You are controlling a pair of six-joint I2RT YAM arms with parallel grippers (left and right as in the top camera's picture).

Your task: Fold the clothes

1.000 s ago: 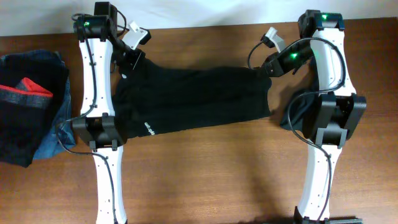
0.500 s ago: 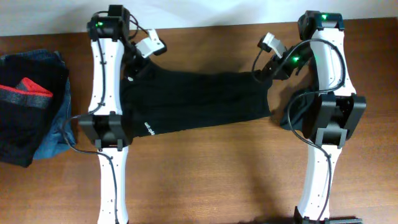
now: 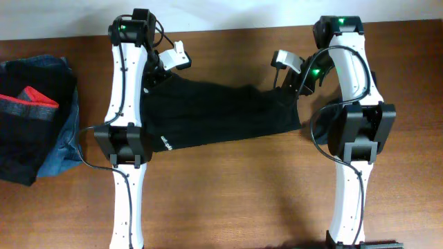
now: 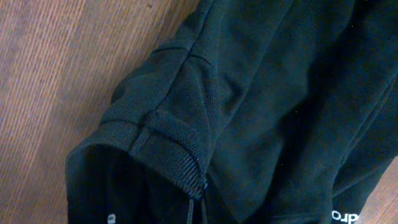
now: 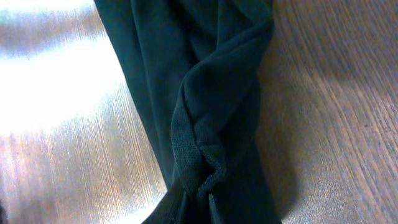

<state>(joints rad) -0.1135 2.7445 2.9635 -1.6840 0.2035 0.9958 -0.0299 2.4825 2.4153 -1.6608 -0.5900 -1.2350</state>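
Here, you had the black shirt held with its far edge up off the table, with its long axis running crosswise from one arm to the other. The left gripper sat at the shirt's far left corner, closed on the fabric. In its wrist view the ribbed sleeve cuff drew down into a pinch at the bottom of the frame, where the fingertips just showed. The right gripper sat at the shirt's far right corner. Its wrist view showed the cloth gathered into a tight bunch running to the same spot, so it looked clamped on the shirt too, and the fingertips could be seen.

Each arm was therefore nearest its own end of the shirt, and both held the far edge. The near edge, with the small white logo, lay loose toward the arm bases. A fold would probably have meant carrying that far edge over the shirt toward the near one, with both ends kept level. The denim garment and the striped piece lay in one pile, beyond the shirt's left end.
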